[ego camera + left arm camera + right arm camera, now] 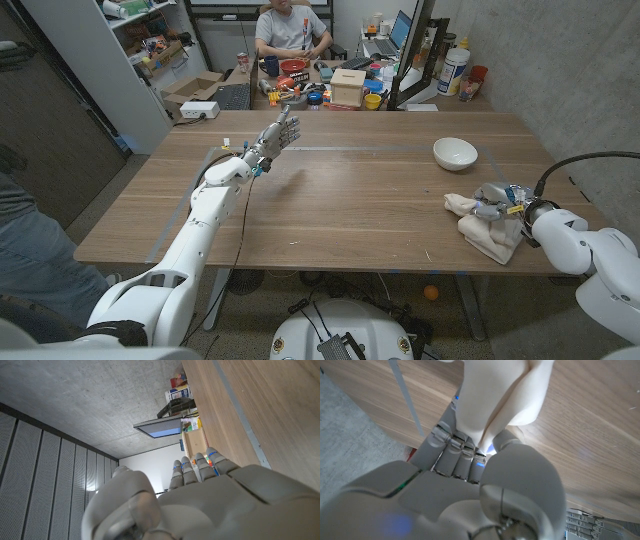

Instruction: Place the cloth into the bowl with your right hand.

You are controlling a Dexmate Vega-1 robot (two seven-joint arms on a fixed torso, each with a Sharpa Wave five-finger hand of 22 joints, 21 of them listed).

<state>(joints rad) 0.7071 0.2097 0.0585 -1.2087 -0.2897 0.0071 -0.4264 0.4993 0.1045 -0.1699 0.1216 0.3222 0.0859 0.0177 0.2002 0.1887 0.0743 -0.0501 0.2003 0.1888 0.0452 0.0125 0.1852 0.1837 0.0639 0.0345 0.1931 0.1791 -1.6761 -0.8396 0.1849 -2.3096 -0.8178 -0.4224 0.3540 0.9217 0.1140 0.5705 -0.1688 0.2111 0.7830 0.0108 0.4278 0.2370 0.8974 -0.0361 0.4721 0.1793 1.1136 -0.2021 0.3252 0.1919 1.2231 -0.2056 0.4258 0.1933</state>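
The right hand point(497, 200) is on the cream cloth point(487, 232) near the right edge of the wooden tabletop point(350, 200). In the right wrist view the fingers point(457, 445) and the thumb are closed around a fold of the cloth point(500, 395), so the hand holds it. Most of the cloth lies on the tabletop, so I judge that the step in hand is the grasp, with the lift not yet made. The white bowl point(455, 152) stands empty, near the cloth and farther from the robot. The next move should raise the cloth, carry it over the bowl and release it there; a hanging corner may fall outside the rim. The left hand point(277, 134) hovers over the far left part with fingers stretched out, holding nothing. Behind the tabletop a person point(290, 35) sits at a cluttered desk point(330, 85), with shelves point(140, 40) at the left.
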